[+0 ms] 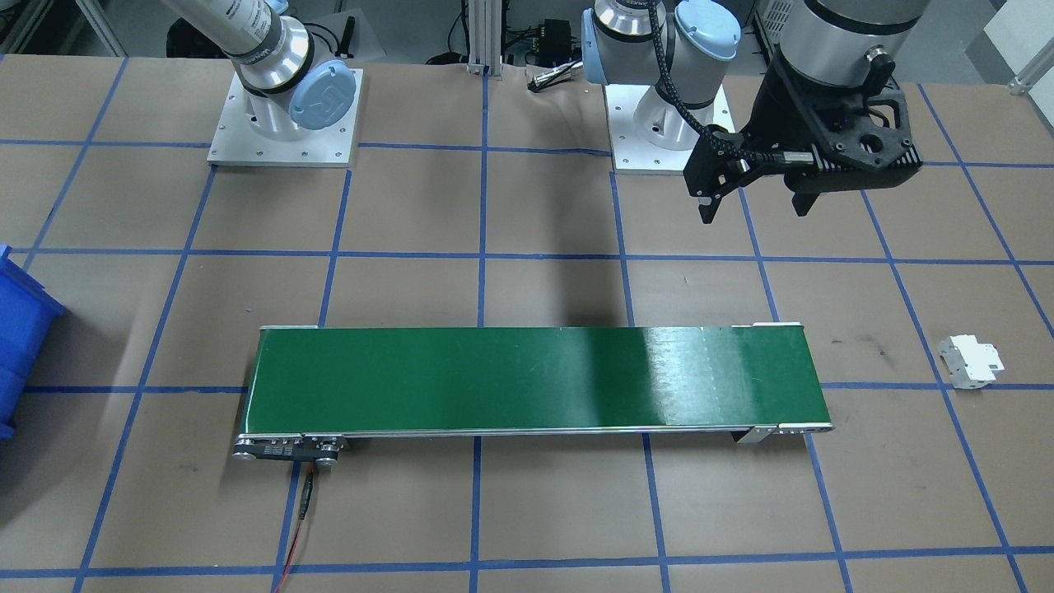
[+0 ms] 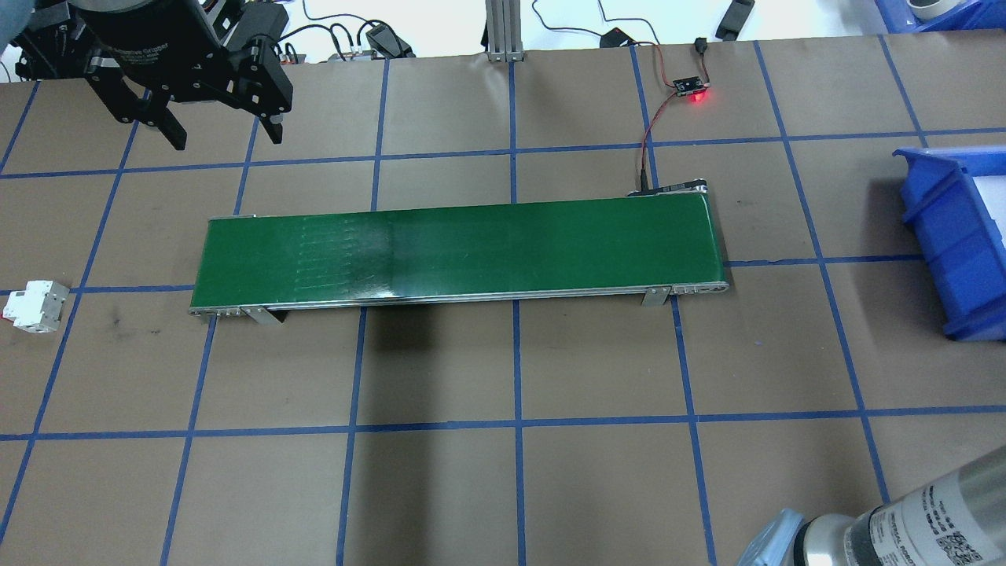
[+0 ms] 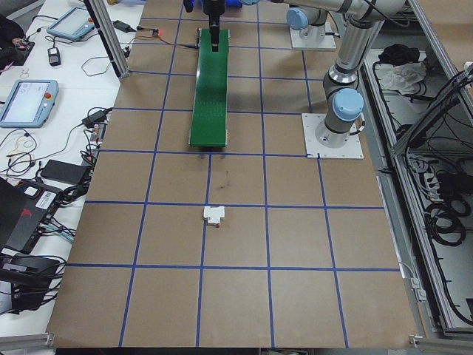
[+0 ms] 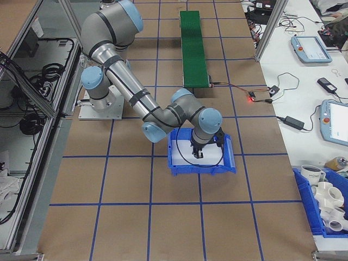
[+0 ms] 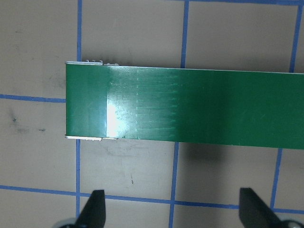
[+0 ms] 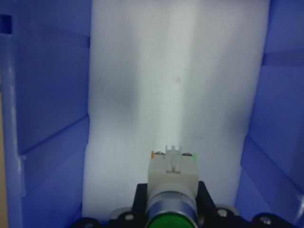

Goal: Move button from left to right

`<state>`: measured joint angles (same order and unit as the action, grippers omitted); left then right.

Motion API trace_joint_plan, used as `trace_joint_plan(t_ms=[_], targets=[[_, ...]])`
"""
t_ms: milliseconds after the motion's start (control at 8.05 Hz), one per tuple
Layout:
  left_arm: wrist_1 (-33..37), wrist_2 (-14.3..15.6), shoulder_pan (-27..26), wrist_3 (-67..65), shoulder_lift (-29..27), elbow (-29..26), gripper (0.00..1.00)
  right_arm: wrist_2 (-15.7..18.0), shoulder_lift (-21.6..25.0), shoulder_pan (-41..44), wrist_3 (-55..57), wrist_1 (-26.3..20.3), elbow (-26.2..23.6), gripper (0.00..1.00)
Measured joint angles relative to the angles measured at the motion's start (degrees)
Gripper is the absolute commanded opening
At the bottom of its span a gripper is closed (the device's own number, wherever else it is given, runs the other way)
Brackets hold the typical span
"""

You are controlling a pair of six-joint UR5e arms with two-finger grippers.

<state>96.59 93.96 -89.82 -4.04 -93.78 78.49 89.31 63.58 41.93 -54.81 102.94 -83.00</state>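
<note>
**Button held over the blue bin**

Only the right wrist view shows the button (image 6: 172,190), at bottom centre: green round cap, white-grey body, clamped in the right gripper (image 6: 171,211) above white foam lining the blue bin (image 6: 45,118). At the overhead view's upper left, the left gripper (image 2: 224,134) hangs with jaws spread, empty.

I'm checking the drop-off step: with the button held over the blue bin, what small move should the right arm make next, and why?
Probably lower a little, then open. The right wrist view shows the button gripped in the right gripper above the white foam lining the blue bin, apparently not yet resting on it. The left gripper hangs open near the conveyor's left end.
</note>
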Motion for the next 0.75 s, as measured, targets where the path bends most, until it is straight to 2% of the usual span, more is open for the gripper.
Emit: trace_joint_plan(t_ms=[248, 621, 745], targets=[[0.0, 0.0, 0.0, 0.0, 0.0, 0.0, 1.0, -0.4, -2.6, -0.1, 0.7, 3.0, -0.2, 0.0], [0.0, 0.0, 0.0, 0.0, 0.0, 0.0, 1.0, -0.5, -3.2, 0.2, 3.1, 4.0, -1.0, 0.0], [0.0, 0.0, 0.0, 0.0, 0.0, 0.0, 1.0, -0.5, -3.3, 0.2, 3.2, 4.1, -1.6, 0.14]])
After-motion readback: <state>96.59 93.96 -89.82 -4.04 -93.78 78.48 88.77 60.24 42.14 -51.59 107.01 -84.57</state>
